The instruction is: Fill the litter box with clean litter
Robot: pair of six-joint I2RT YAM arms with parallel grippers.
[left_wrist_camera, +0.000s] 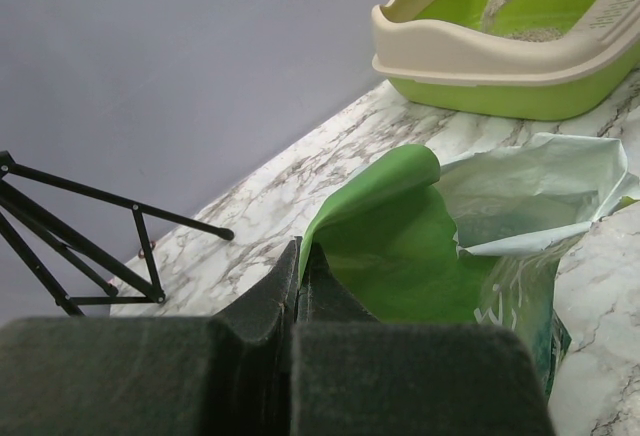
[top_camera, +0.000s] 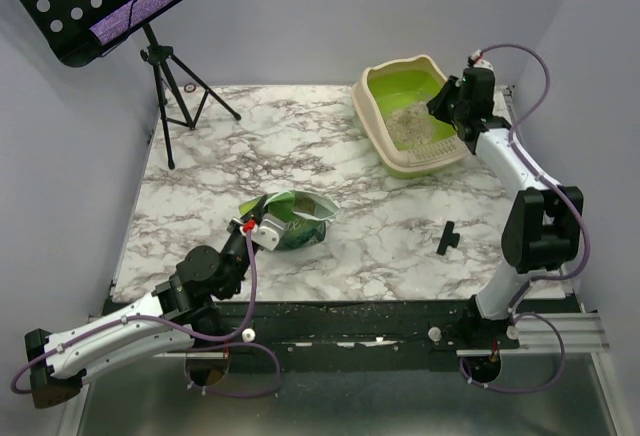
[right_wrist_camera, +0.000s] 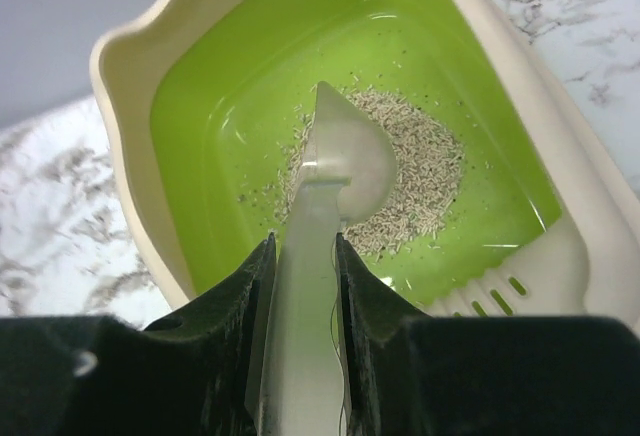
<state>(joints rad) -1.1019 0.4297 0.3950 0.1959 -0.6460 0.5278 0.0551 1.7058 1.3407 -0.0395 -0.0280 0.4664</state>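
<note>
Litter [right_wrist_camera: 420,171] beneath scoop [right_wrist_camera: 345,151] in right fingers [right_wrist_camera: 372,306]

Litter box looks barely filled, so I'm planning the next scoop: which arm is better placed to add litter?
Right. The right pincer grips the scoop over the clean litter inside the litter box. The left pincer is shut on the bag, mid-table, apart from the box.

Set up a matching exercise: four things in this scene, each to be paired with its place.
Things:
1. scoop
2. green bag
3. clean litter
4. small black part

Places:
A. lying loose on the table
B. pinched in the left gripper
C. spread on the floor of the litter box
D. clamped in the right gripper, over the box

Pairs: 1-D, 2-B, 3-C, 4-A
</note>
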